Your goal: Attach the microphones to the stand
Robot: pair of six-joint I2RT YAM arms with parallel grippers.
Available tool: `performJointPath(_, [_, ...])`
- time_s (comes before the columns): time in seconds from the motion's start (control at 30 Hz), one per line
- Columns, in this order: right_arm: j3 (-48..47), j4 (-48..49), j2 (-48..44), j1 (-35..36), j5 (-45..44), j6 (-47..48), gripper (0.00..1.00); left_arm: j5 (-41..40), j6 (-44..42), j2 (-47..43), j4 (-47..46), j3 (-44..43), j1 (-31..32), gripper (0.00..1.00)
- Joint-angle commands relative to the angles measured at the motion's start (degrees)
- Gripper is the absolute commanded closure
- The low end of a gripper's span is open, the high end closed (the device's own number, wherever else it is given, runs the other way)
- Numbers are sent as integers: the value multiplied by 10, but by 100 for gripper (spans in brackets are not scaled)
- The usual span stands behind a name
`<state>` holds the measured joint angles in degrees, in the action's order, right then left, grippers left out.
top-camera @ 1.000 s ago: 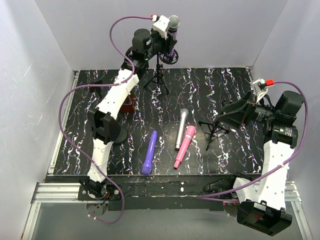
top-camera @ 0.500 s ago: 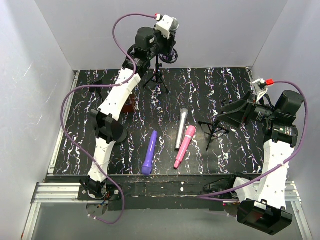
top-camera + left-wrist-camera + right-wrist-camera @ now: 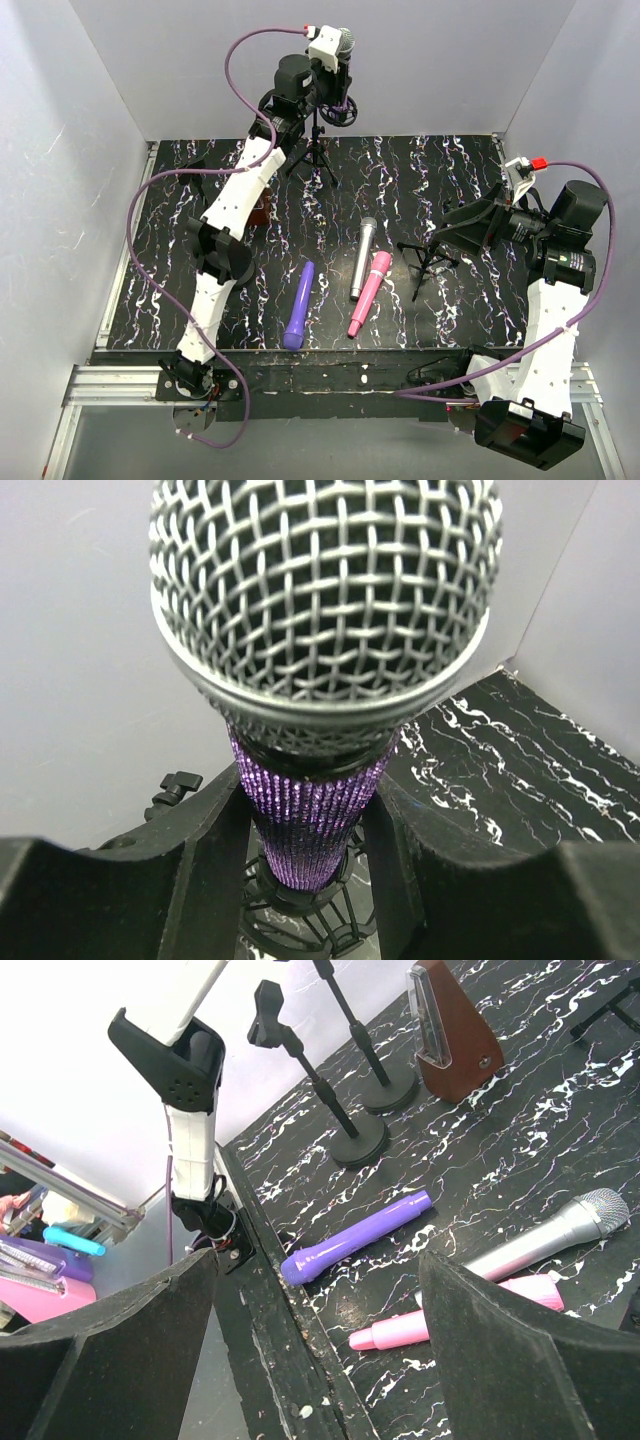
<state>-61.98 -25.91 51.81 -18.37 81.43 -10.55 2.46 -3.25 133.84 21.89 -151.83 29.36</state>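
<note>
At the top centre of the overhead view, above the marbled table (image 3: 420,170), we see the tripod stand (image 3: 318,140) beneath the left gripper (image 3: 335,68), which clamps the glittery purple microphone (image 3: 320,610), the right gripper (image 3: 318,1330) gaping empty at right, and the violet microphone (image 3: 299,305), silver microphone (image 3: 361,258) and pink microphone (image 3: 368,293) lying mid-frame.

The left arm (image 3: 240,195) turned its gripper slightly, half hiding the purple microphone (image 3: 346,38).

White arms (image 3: 232,195); black fingers (image 3: 110,1360); purple cables (image 3: 127,225).

Open table (image 3: 420,170) behind silver microphone (image 3: 362,258); tripod stand (image 3: 428,257) blocks right.
</note>
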Motion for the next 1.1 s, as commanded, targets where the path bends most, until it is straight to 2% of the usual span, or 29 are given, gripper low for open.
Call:
performJointPath(0.0, [5, 17, -7, -3, 11, -4, 12, -25, 47, 67, 113, 48, -14, 100])
performJointPath(0.17, [6, 17, -10, -3, 13, -4, 12, -8, 63, 10, -15, 186, -15, 100])
performJointPath(0.47, [6, 17, -12, -3, 16, -4, 12, -2, 45, -21, -4, 194, -18, 99])
performJointPath(0.63, [5, 17, -14, -3, 17, -4, 12, 4, 50, -56, -21, 220, -19, 77])
performJointPath(0.87, [5, 17, -16, -3, 17, -5, 11, 29, 47, -89, -56, 247, -19, 31])
performJointPath(0.93, [5, 17, -15, -3, 18, -7, 12, 36, 51, -91, -72, 255, -19, 21])
performJointPath(1.07, [5, 17, -16, -3, 19, -6, 11, 48, 62, -89, -94, 257, -21, 12])
